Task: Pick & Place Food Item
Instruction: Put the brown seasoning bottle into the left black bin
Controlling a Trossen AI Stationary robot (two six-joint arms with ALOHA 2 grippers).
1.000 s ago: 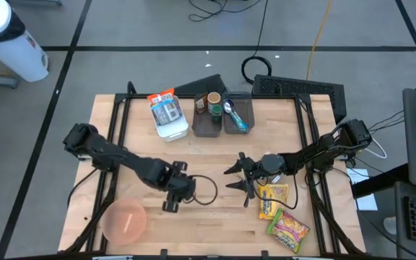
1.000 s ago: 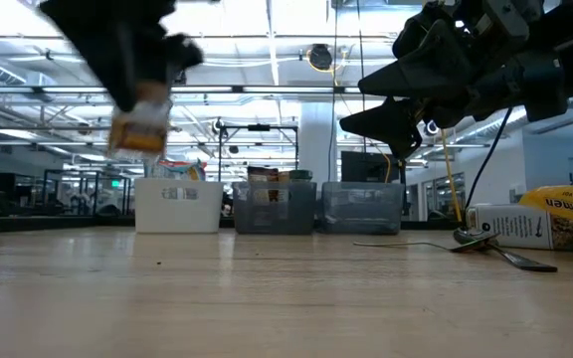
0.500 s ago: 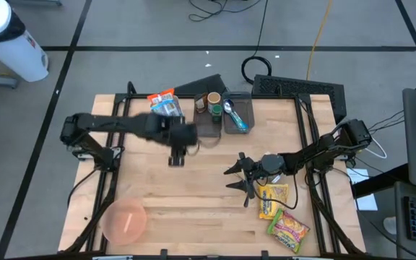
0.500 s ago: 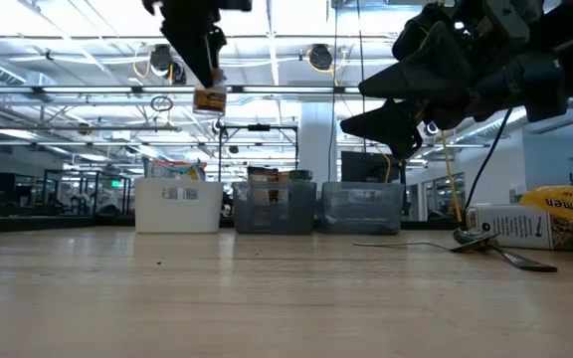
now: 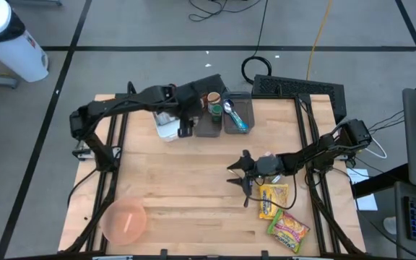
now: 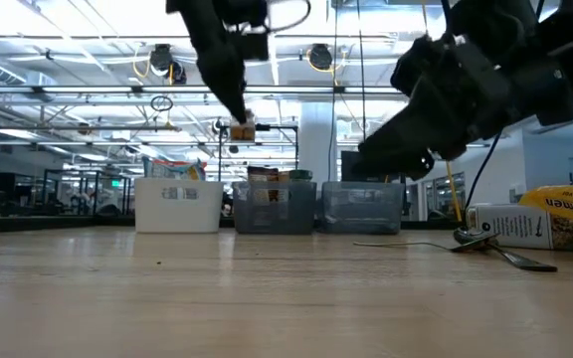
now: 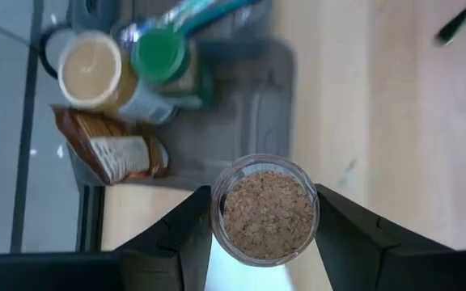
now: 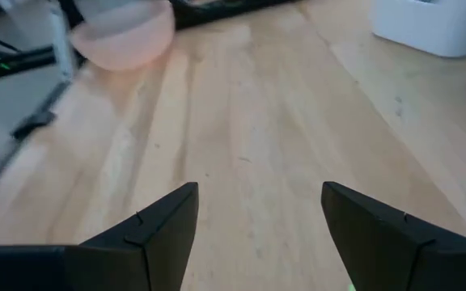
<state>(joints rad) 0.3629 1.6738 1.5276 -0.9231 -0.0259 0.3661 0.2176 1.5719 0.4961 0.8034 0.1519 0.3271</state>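
Note:
A small round jar of tan grains (image 7: 267, 212) hangs in the air with my left gripper (image 5: 185, 124) shut on it. It is over the grey bins (image 5: 209, 121) at the table's far edge, and the low view shows the jar (image 6: 239, 130) high above them. One grey bin (image 7: 253, 113) holds a tan-lidded jar (image 7: 91, 69), a green-lidded jar (image 7: 162, 56) and a brown packet (image 7: 112, 153). My right gripper (image 5: 238, 177) is open over the table's middle, nothing between its fingers (image 8: 156, 230). My left gripper pinches the jar by two opposite sides of its round wall (image 7: 217, 212) between its two fingers. The fingers slant down from above. The jar is lifted clear, its round face toward the wrist camera, hanging below the gripper over the bins.
A white bin (image 5: 166, 128) stands left of the grey bins; the second grey bin (image 5: 238, 115) holds blue utensils. Two noodle packets (image 5: 273, 198) (image 5: 289, 230) lie near the right gripper. A pink bowl (image 5: 125, 220) sits at the near left. A utensil (image 6: 485, 247) lies on the table.
My left gripper has carried the jar from the table's near left up and toward the far edge, swinging right until it is over the bins. The jar has stayed in the grip. My right gripper has tipped its fingers slightly downward without travelling.

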